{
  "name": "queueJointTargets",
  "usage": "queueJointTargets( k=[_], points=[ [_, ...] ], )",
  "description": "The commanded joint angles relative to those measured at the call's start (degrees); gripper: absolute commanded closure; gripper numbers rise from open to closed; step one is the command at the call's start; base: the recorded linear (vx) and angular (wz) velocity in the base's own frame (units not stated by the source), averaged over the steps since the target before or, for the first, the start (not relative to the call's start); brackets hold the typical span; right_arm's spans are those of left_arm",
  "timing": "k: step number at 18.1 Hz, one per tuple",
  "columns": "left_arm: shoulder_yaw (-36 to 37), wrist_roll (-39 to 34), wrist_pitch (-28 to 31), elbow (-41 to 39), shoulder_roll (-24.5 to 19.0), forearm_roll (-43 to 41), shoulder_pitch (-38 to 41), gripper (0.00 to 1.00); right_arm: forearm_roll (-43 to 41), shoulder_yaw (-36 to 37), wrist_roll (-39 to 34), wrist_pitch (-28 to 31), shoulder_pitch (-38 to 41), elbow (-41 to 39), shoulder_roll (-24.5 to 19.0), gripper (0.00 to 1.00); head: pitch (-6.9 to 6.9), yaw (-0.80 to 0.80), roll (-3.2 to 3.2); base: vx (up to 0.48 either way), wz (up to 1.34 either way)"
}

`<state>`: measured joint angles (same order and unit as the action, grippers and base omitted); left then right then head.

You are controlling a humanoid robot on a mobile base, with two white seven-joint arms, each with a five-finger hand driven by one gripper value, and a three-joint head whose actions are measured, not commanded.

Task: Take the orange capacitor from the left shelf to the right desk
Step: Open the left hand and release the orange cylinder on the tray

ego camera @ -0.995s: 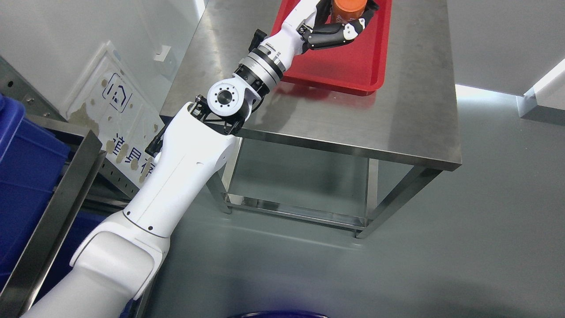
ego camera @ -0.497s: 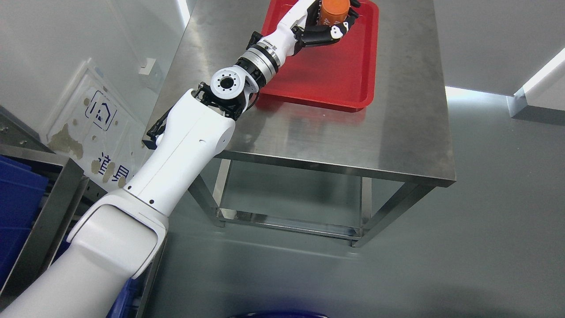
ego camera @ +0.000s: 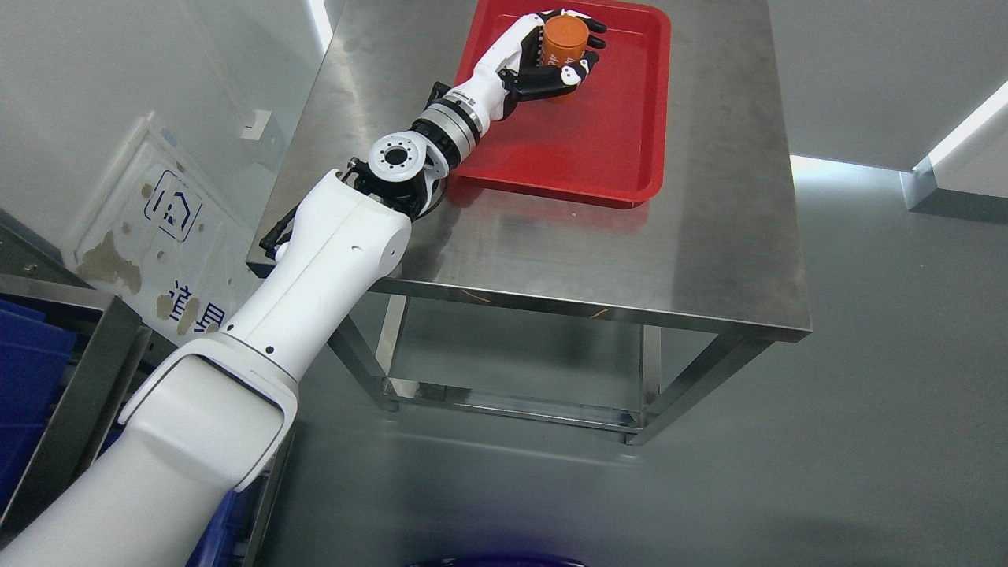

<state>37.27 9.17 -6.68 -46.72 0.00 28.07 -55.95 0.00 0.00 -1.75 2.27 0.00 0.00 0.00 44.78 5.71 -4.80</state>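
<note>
A steel desk (ego camera: pixel 551 236) stands on a grey floor, with a red tray (ego camera: pixel 614 150) along its far edge. The left robot hand (ego camera: pixel 555 51) is clenched around the orange capacitor (ego camera: pixel 565 41) over the middle of the tray's far edge. Compared with 1 second ago, the capacitor sits lower, so release looks close.

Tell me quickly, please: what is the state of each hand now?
Left hand: closed around the orange capacitor, over the red tray.
Right hand: not in view.
</note>
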Motion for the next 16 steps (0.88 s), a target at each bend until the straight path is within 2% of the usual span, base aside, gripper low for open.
queueJointTargets(
  k=[1, 2, 5, 7, 10, 11, 13, 16],
  points=[
    [1.1, 0.6, -0.1, 5.2, -1.0, 0.8, -0.2, 0.52, 0.0, 0.7, 0.0, 0.0, 1.9, -1.3, 1.0, 0.00, 0.00, 0.00, 0.00, 0.000, 0.00],
    [1.2, 0.7, -0.1, 4.5, -1.0, 0.8, -0.3, 0.42, 0.0, 0.7, 0.0, 0.0, 1.9, -1.3, 1.0, 0.00, 0.00, 0.00, 0.00, 0.000, 0.00],
    [0.3, 0.8, -0.2, 3.0, -1.0, 0.8, -2.0, 0.21, 0.0, 0.7, 0.0, 0.0, 1.9, -1.3, 1.0, 0.00, 0.00, 0.00, 0.00, -0.007, 0.00],
    [-3.8, 0.7, -0.6, 2.3, -1.0, 0.8, -5.1, 0.12, 0.0, 0.7, 0.0, 0.0, 1.9, -1.3, 1.0, 0.00, 0.00, 0.00, 0.00, 0.000, 0.00],
    [-13.9, 0.7, -0.6, 0.8, -1.0, 0.2, -8.4, 0.07, 0.0, 0.7, 0.0, 0.0, 1.9, -1.3, 1.0, 0.00, 0.00, 0.00, 0.00, 0.000, 0.00],
    [-16.1, 0.6, -0.7, 0.7, -1.0, -0.3, -8.7, 0.02, 0.0, 0.6, 0.0, 0.0, 1.9, -1.3, 1.0, 0.00, 0.00, 0.00, 0.00, 0.000, 0.00],
    [-19.1, 0.6, -1.1, -1.7, -1.0, -1.3, -7.0, 0.00, 0.0, 0.7, 0.0, 0.0, 1.9, -1.3, 1.0, 0.00, 0.00, 0.00, 0.00, 0.000, 0.00],
    [-22.7, 0.6, -0.8, -13.5, -2.3, -3.9, 5.2, 0.00, 0.0, 0.7, 0.0, 0.0, 1.9, -1.3, 1.0, 0.00, 0.00, 0.00, 0.00, 0.000, 0.00]
  ],
)
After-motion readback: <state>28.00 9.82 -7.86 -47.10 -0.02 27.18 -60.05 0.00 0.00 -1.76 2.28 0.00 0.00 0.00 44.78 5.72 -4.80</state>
